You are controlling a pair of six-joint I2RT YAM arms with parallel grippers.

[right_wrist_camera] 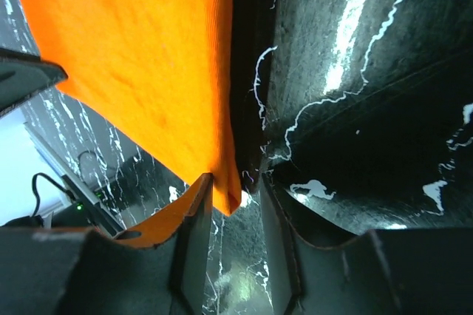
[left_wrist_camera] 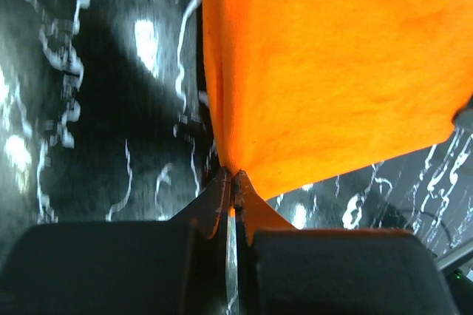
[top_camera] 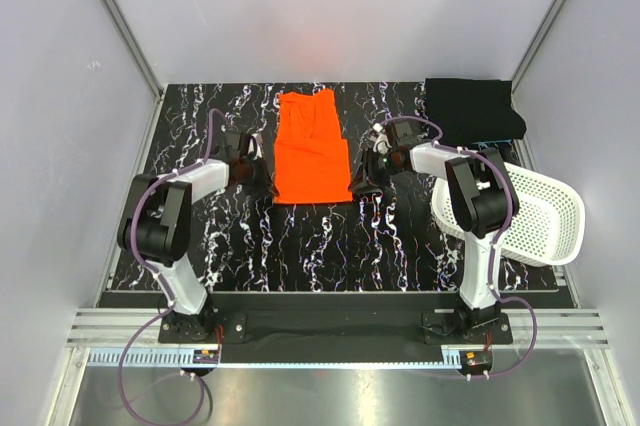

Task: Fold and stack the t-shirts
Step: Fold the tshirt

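Observation:
The orange t-shirt (top_camera: pixel 312 151) lies folded into a narrow strip on the middle of the black marbled table (top_camera: pixel 300 246). My left gripper (top_camera: pixel 266 178) sits at the shirt's near left edge. In the left wrist view it (left_wrist_camera: pixel 234 182) is shut on a corner of the orange fabric (left_wrist_camera: pixel 332 71). My right gripper (top_camera: pixel 358 186) is at the near right edge. In the right wrist view it (right_wrist_camera: pixel 236 191) stands open, and the orange corner (right_wrist_camera: pixel 148 71) hangs between its fingers, against the left one. The black t-shirt (top_camera: pixel 473 111) lies folded at the back right corner.
A white perforated basket (top_camera: pixel 520 216) stands at the right edge, partly beneath the right arm's elbow. White walls close in the table on three sides.

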